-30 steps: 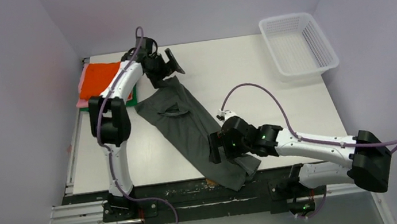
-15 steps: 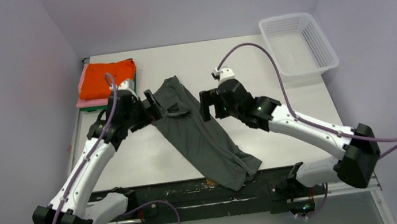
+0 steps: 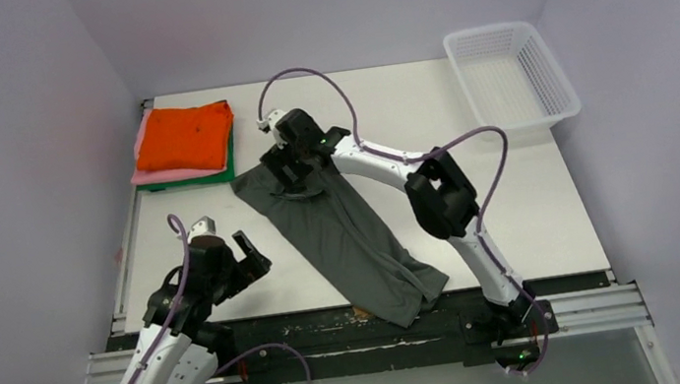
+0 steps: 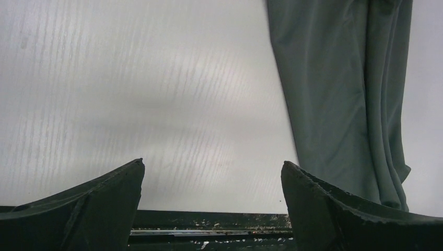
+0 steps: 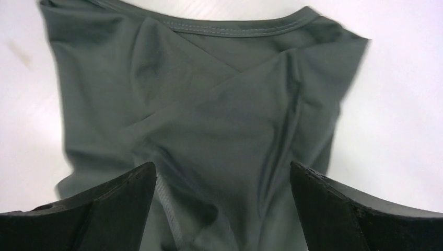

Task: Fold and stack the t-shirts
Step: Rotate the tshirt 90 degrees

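Top view: the grey shirt (image 3: 342,236) lies long and slanted across the middle of the table (image 3: 425,111). The right gripper (image 3: 292,171) hangs over its far end, near the collar, with fingers spread wide and holding nothing. The left gripper (image 3: 247,257) is over bare table left of the shirt, also wide apart and empty. An orange shirt (image 3: 185,136) lies folded on top of others at the far left.
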`<state>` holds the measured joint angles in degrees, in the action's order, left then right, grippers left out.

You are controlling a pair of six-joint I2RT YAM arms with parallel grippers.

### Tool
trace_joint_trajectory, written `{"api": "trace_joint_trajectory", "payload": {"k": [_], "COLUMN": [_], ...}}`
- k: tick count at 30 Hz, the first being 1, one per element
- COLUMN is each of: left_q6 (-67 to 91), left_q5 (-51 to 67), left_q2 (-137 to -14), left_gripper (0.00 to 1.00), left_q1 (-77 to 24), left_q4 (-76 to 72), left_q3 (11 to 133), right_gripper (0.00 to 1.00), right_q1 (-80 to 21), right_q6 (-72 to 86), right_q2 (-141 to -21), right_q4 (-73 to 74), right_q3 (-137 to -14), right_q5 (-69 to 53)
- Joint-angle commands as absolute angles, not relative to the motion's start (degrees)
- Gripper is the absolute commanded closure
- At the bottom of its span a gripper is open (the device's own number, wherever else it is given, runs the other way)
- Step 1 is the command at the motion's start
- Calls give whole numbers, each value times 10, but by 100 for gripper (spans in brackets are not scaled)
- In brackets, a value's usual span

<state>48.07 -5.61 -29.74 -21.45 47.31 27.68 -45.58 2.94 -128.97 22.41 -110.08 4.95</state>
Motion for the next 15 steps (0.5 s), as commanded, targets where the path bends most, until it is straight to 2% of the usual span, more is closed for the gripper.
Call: {"api": "trace_joint_trajectory", "payload": {"k": [1, 5, 9, 15], "left_q6": [500, 497, 497, 489], "left_q5": [-48, -57, -66, -63], "left_q2": [-285, -287, -290, -317], "left_gripper": [0, 0, 0, 0], "left_q1": [-217, -217, -217, -217], "left_q4": [465, 471, 471, 447], "left_q3": [267, 271, 274, 286], "right_gripper": [5, 5, 4, 4], "right_q1": [-474, -476, -461, -385], "right_q6": [-67, -57, -29, 79], "right_q2": [-1374, -1441, -1449, -1481], "right_q4": [278, 294, 279, 335], "right_q3": [-1213, -1256, -1218, -1257], "right_q5": [12, 36, 75, 108]}}
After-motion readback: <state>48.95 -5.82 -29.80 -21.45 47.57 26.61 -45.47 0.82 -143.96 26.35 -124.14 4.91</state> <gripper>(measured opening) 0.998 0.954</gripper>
